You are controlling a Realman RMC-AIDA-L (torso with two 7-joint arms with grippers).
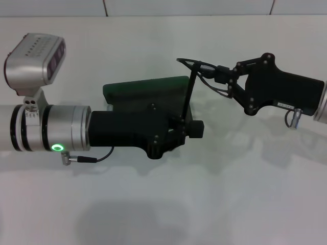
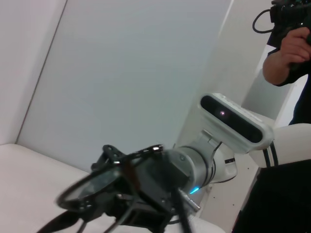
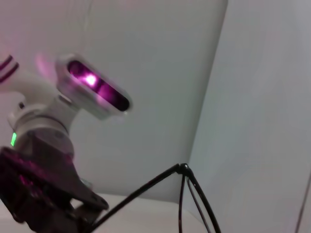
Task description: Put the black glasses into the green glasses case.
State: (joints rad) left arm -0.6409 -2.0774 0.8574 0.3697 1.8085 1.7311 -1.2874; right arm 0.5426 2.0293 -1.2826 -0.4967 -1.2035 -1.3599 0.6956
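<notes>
The black glasses (image 1: 193, 69) hang in the air between my two grippers, one temple arm unfolded and pointing down. My right gripper (image 1: 216, 73) reaches in from the right and is shut on the frame's end. My left gripper (image 1: 187, 125) comes from the left and is shut on the tip of that lowered temple arm. The green glasses case (image 1: 145, 88) lies on the table under and behind the left gripper, partly covered by it. In the left wrist view the glasses (image 2: 92, 190) show in front of the right arm. The right wrist view shows their thin temple arms (image 3: 187, 194).
A white table (image 1: 214, 194) spreads around the case. In the left wrist view a person's hand (image 2: 286, 56) holding a black device shows at the far upper corner, beyond the robot's body.
</notes>
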